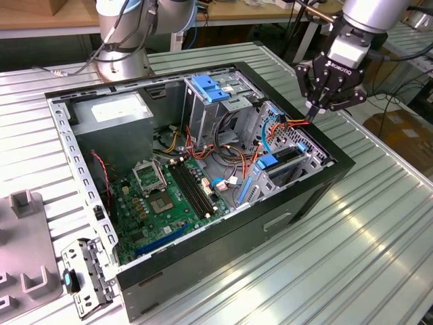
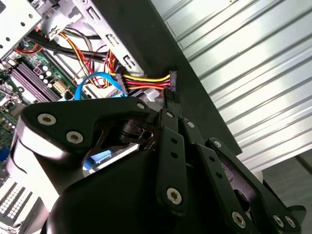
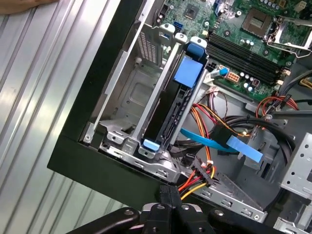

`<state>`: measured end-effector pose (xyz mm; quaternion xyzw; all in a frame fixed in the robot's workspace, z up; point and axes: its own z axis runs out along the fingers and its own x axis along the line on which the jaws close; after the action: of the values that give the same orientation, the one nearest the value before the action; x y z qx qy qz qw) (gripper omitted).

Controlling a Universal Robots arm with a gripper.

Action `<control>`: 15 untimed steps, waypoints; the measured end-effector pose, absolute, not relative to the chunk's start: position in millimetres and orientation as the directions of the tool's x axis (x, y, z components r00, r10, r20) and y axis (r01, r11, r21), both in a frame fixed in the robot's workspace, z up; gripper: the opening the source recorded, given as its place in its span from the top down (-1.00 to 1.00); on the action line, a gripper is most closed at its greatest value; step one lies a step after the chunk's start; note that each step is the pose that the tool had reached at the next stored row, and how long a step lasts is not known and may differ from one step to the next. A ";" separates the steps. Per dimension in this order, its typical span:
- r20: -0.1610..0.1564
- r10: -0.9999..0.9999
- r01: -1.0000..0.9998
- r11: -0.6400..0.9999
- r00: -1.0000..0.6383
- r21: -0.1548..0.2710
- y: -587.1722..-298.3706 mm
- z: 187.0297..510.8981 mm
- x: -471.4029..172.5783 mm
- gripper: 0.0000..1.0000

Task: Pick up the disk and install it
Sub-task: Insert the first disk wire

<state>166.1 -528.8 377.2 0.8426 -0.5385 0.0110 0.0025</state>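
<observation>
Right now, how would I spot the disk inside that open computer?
Start at the black computer case, then its metal drive bay by the wall near the gripper. The disk sits slotted there: a dark slab with a bright blue frame, broader than the thin blue cable beside it.

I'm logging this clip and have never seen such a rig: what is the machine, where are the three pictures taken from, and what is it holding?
A robot arm with a gripper works over an open computer case on a ribbed metal table. The exterior view looks from off the arm; both wrist views ride near the gripper. The disk, in its blue frame, stands in the drive bay. The fingertips, closed together, sit at a power cable plug; a grip is unclear.
</observation>
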 end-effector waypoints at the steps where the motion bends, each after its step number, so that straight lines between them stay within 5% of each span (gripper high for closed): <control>1: 0.026 -0.906 -0.906 -0.422 0.422 -0.005 -527.1 376.8 168.6 0.79; 5: 0.041 -0.902 -0.902 -0.431 0.431 0.002 -524.1 376.2 171.8 0.77; 8: 0.044 -0.864 -0.865 -0.501 0.501 0.003 -523.4 375.7 172.3 0.28; 15: 0.046 -0.746 -0.747 -0.664 0.664 0.004 -523.5 369.4 172.2 0.28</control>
<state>172.2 -523.5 369.4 0.9120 -0.4095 0.0200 0.0114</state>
